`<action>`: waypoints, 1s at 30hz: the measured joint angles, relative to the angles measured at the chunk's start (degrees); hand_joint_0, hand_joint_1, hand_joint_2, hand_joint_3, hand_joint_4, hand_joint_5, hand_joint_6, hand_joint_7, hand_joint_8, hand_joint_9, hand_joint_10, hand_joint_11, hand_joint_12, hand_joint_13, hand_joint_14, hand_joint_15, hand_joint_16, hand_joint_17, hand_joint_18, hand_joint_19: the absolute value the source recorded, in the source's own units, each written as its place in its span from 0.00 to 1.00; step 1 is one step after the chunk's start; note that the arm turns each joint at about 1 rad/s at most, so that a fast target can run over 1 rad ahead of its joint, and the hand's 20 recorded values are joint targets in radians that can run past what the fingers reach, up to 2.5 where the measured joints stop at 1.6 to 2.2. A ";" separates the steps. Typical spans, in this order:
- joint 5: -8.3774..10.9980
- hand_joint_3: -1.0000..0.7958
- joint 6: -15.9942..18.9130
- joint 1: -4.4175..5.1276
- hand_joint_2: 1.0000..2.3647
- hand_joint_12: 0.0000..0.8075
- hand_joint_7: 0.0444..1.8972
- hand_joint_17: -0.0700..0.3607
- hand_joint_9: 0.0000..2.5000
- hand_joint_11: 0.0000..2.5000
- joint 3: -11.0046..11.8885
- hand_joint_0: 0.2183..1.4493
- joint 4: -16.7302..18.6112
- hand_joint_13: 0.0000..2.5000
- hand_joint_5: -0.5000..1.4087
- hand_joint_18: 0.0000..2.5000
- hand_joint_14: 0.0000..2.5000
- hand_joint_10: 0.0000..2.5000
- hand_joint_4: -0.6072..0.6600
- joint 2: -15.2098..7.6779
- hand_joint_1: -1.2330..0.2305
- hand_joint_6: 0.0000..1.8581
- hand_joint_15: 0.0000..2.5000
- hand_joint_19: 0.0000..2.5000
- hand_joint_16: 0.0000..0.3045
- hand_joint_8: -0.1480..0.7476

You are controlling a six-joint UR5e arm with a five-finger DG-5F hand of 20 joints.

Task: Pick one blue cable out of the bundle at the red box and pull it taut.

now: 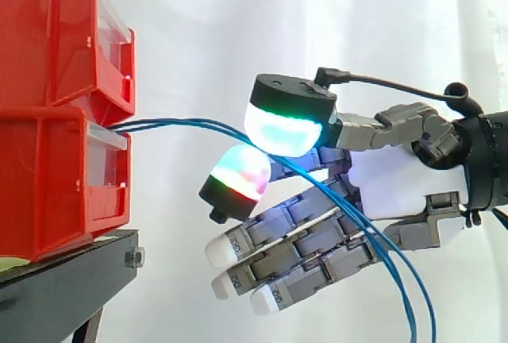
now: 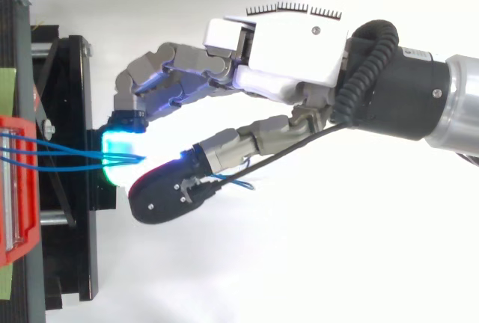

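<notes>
Blue cables [image 1: 182, 125] come out between the two stacked red bins [image 1: 48, 160] and run right in a shallow arc. They pass between my hand's [image 1: 389, 184] thumb pad, glowing green and cyan, and one curled finger's pad, glowing red and green, which close on them. Past the pinch the cables drop slack across the palm toward the lower right. The other fingers [image 1: 262, 267] lie nearly straight below. From above, the cables [image 2: 60, 160] converge from the red bin [image 2: 15, 181] into the glowing pads of my hand [image 2: 292, 46].
The bins stand on a black stand [image 1: 63, 271] at the left, whose frame [image 2: 71, 114] lies just left of the fingertips in the top view. A white curtain is behind.
</notes>
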 measured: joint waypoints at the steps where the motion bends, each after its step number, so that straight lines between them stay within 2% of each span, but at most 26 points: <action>1: 0.00 0.33 0.00 0.00 0.01 0.44 0.56 0.43 0.27 0.11 -0.01 0.29 0.00 0.10 0.19 0.12 0.00 0.00 0.45 0.00 0.41 0.45 0.03 0.08 0.17 0.46; 5: 0.02 0.41 0.00 0.00 0.01 0.44 0.56 0.44 0.27 0.11 0.00 0.28 0.00 0.10 0.19 0.11 0.00 0.00 0.45 0.00 0.42 0.45 0.04 0.08 0.17 0.46; 9: 0.03 0.44 0.00 0.00 0.01 0.48 0.55 0.47 0.27 0.11 0.01 0.28 0.00 0.11 0.19 0.12 0.00 0.00 0.47 0.01 0.42 0.46 0.04 0.08 0.19 0.49; 10: 0.03 0.43 0.00 0.00 0.01 0.49 0.54 0.48 0.27 0.11 0.01 0.27 0.00 0.11 0.19 0.12 0.00 0.00 0.48 0.01 0.41 0.46 0.04 0.08 0.20 0.50; 11: 0.03 0.39 0.00 0.00 0.01 0.46 0.55 0.45 0.26 0.11 0.02 0.25 0.00 0.10 0.18 0.10 0.00 0.00 0.47 0.00 0.40 0.46 0.04 0.09 0.18 0.48; 14: 0.00 0.29 0.00 0.00 0.00 0.48 0.52 0.47 0.25 0.11 0.03 0.21 -0.01 0.10 0.18 0.11 0.00 0.00 0.49 0.00 0.39 0.46 0.04 0.08 0.19 0.49; 19: -0.05 0.28 0.00 0.00 0.00 0.49 0.50 0.48 0.25 0.11 0.03 0.20 -0.01 0.09 0.18 0.11 0.00 0.00 0.50 0.01 0.43 0.45 0.04 0.08 0.20 0.50; 21: -0.09 0.29 0.00 0.00 0.00 0.47 0.51 0.47 0.25 0.10 0.03 0.22 -0.01 0.09 0.19 0.10 0.00 0.00 0.49 0.01 0.44 0.44 0.03 0.09 0.19 0.49; 25: -0.13 0.39 0.06 0.00 0.01 0.45 0.52 0.45 0.25 0.10 0.03 0.27 -0.01 0.08 0.19 0.09 0.00 0.00 0.47 0.01 0.44 0.43 0.03 0.09 0.18 0.47; 26: -0.14 0.43 0.06 -0.01 0.01 0.46 0.52 0.46 0.25 0.10 0.03 0.28 -0.01 0.08 0.19 0.10 0.00 0.00 0.48 0.01 0.42 0.43 0.03 0.08 0.19 0.48; 30: -0.15 0.47 0.08 0.00 0.01 0.48 0.52 0.47 0.25 0.10 0.03 0.28 0.00 0.09 0.19 0.11 0.00 0.00 0.49 0.01 0.39 0.44 0.03 0.08 0.20 0.50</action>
